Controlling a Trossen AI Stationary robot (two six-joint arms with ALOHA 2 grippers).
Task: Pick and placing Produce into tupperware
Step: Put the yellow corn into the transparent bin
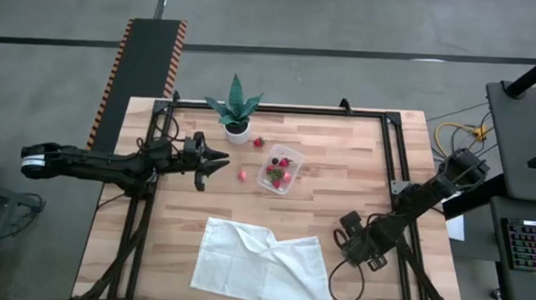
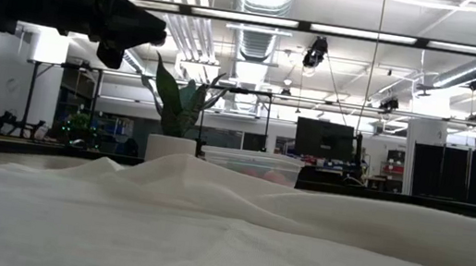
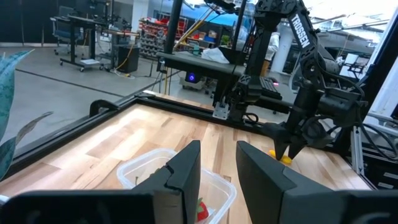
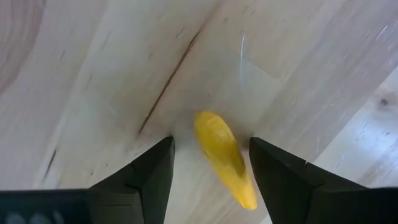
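Note:
The clear tupperware [image 1: 279, 172] stands mid-table with red pieces and a dark berry inside. It also shows in the left wrist view [image 3: 163, 173] and, behind the cloth, in the low view [image 2: 252, 163]. Two red strawberry pieces [image 1: 258, 142] [image 1: 243, 174] lie on the wood near it. My left gripper [image 1: 220, 161] [image 3: 217, 168] hovers open just left of the tupperware. My right gripper [image 1: 348, 231] [image 4: 211, 146] points down near the table's right side, open. Its fingers stand on either side of the small yellow piece [image 4: 224, 158] [image 3: 283, 158] lying on the table.
A green plant in a white pot [image 1: 236, 116] stands behind the tupperware near the far edge. A rumpled white cloth [image 1: 262, 265] covers the near middle of the table and fills the low view's foreground [image 2: 224, 234]. Black frame rails [image 1: 392, 156] run along the table's sides.

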